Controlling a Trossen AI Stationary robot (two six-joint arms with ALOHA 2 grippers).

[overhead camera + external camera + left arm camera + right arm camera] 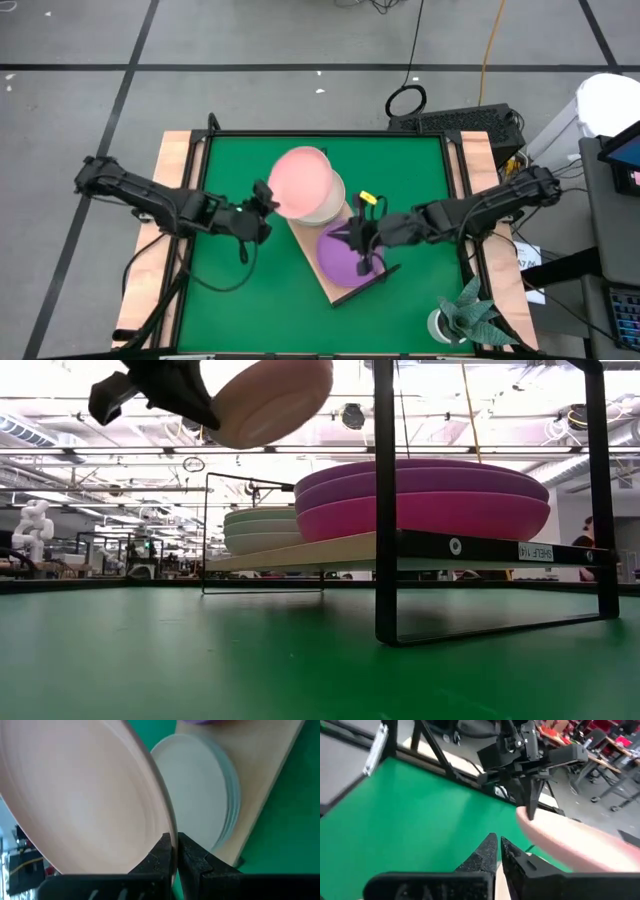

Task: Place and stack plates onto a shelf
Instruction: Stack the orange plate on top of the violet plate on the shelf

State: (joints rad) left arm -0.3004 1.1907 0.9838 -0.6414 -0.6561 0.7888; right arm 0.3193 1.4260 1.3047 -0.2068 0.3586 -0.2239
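Observation:
My left gripper (262,200) is shut on a salmon pink plate (305,180) and holds it in the air over a stack of pale mint and beige plates (260,530) at the far end of the light wood shelf (335,278). A stack of purple and magenta plates (420,500) rests on the shelf's near end. My right gripper (358,238) hangs over that purple stack (345,255). In the right wrist view its fingers (497,852) are shut and hold nothing. My left gripper pinches the pink plate's rim (170,827) on the side toward the table's left, one finger on the inner face and one on the underside. The fingers (162,852) come in slanting down from the left. The plate (265,400) is lifted clear and tilted.
The shelf's black wire frame (385,510) stands upright at its end nearest the low camera. A potted plant (465,320) sits at the near right corner. Wooden strips (165,200) border the green mat (230,290), which lies open to the left of the shelf.

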